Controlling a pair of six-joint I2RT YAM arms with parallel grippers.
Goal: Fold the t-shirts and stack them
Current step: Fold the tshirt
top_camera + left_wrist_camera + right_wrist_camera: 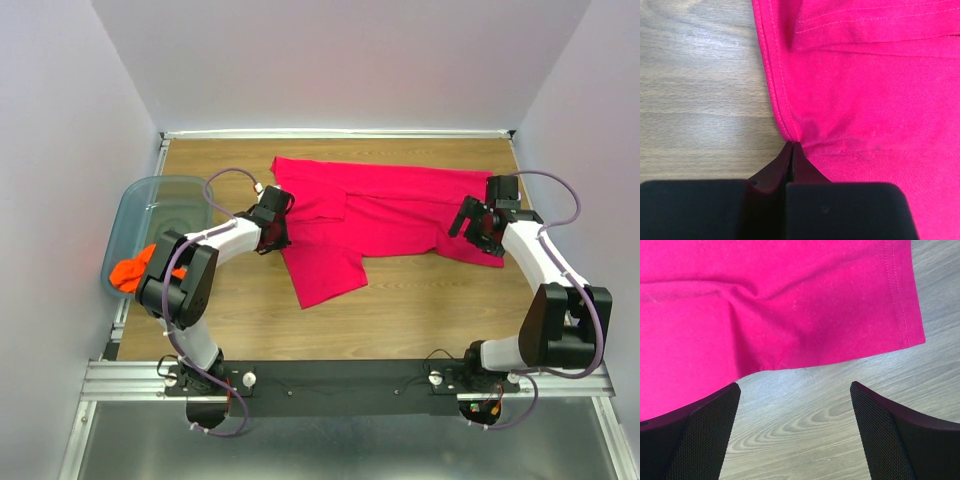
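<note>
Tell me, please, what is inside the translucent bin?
An orange t-shirt lies bunched at its near end; the rest of the bin shows bare plastic. The left arm covers the bin's near right corner, so anything there is hidden.

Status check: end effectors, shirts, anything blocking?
Left end effector shut, pinching pink t-shirt hem. Right end effector open at shirt's edge, holding nothing. Orange t-shirt bunched in bin. No obstruction seen.
</note>
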